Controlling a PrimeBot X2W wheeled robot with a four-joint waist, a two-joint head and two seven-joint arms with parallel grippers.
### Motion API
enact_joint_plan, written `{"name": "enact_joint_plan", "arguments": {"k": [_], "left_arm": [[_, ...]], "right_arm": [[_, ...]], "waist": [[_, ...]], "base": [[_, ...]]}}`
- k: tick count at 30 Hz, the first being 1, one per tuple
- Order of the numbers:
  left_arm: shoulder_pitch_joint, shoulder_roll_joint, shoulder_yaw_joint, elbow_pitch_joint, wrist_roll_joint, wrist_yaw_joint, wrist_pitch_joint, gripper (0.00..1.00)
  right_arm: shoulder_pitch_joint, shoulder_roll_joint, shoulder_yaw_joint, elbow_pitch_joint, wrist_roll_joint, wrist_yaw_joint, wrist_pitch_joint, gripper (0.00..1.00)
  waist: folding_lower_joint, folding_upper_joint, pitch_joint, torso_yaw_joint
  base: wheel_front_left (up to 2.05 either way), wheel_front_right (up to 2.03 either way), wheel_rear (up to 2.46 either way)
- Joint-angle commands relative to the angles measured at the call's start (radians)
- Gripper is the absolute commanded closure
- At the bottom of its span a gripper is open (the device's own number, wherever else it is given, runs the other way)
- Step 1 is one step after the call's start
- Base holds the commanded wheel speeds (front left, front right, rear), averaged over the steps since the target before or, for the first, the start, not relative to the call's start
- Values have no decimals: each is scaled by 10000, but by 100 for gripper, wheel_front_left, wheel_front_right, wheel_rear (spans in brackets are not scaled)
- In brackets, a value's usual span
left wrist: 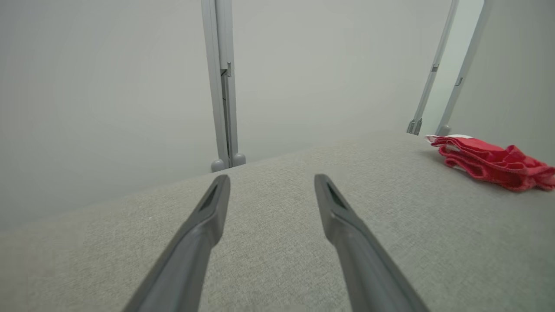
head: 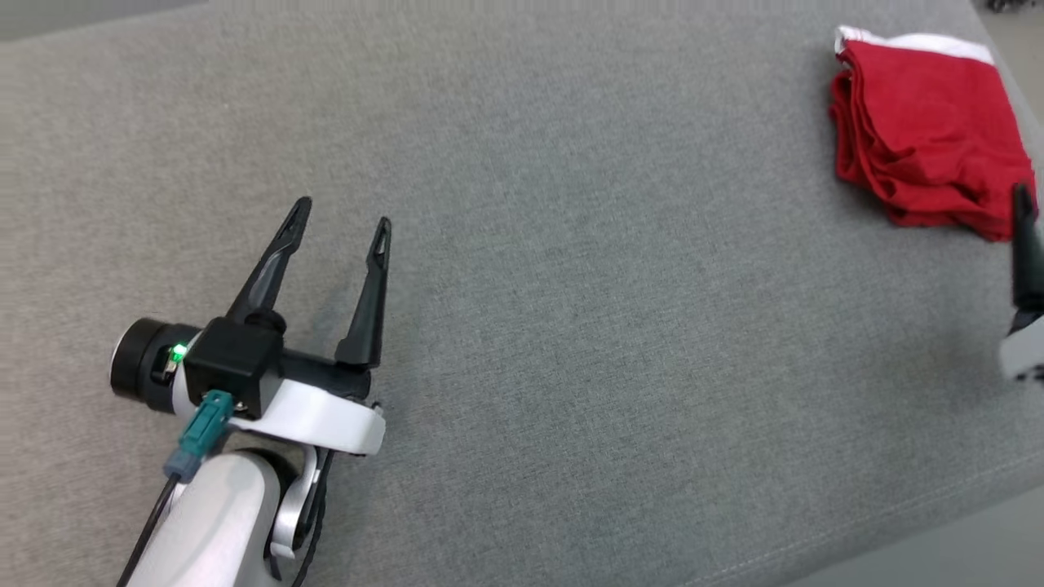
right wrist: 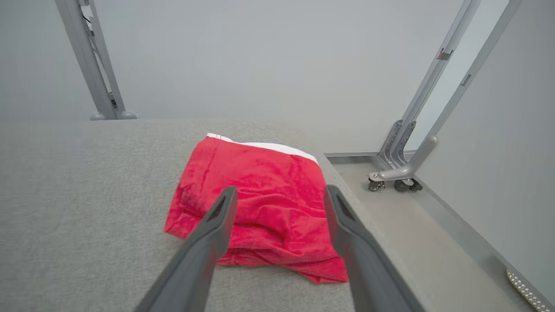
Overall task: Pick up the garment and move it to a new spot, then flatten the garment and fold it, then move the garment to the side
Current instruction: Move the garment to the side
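Observation:
The garment [head: 922, 139] is red with a white band and lies folded in a loose stack at the far right of the grey fabric table [head: 571, 326], close to its right edge. In the right wrist view my right gripper [right wrist: 281, 190] is open over the near edge of the garment [right wrist: 260, 182], with nothing between its fingers. One right finger [head: 1024, 244] shows at the head view's right edge, just in front of the garment. My left gripper [head: 342, 214] is open and empty over bare table at the lower left, far from the garment [left wrist: 490, 162].
The table's right edge [right wrist: 347, 190] runs just beside the garment, with floor [right wrist: 433, 242] beyond it. A metal frame leg on castors [right wrist: 392, 177] stands there, and another upright [left wrist: 223, 108] stands behind the table. Pale panels close off the back.

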Motion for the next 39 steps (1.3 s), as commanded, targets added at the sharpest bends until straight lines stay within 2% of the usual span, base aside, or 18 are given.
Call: {"name": "enact_joint_plan", "arguments": {"k": [1, 7, 14, 24, 39], "left_arm": [[186, -7, 104, 70, -108, 98, -88, 0], [733, -130, 410, 372, -524, 332, -408, 0], [1399, -223, 770, 656, -931, 546, -727, 0], [2279, -115, 1077, 986, -1209, 714, -966, 0], [3161, 45, 962, 1167, -1371, 711, -923, 0]], "right_arm": [[375, 241, -250, -359, -246, -1, -47, 0], [1710, 1429, -854, -1995, -1159, -1, -47, 0], [2582, 2382, -536, -3213, -1603, -2, -42, 0], [3410, 2744, -363, -4127, -1955, -2, 383, 0], [4974, 2992, -1089, -5076, -2369, -1, 1249, 0]], "waist": [[0, -1, -473, 212], [0, -1, -1117, 774], [0, -1, -1733, 1553], [0, -1, -2504, 2253], [0, -1, -3523, 2427]], "base": [[0, 0, 0], [0, 0, 0], [0, 0, 0], [0, 0, 0], [0, 0, 0]]}}
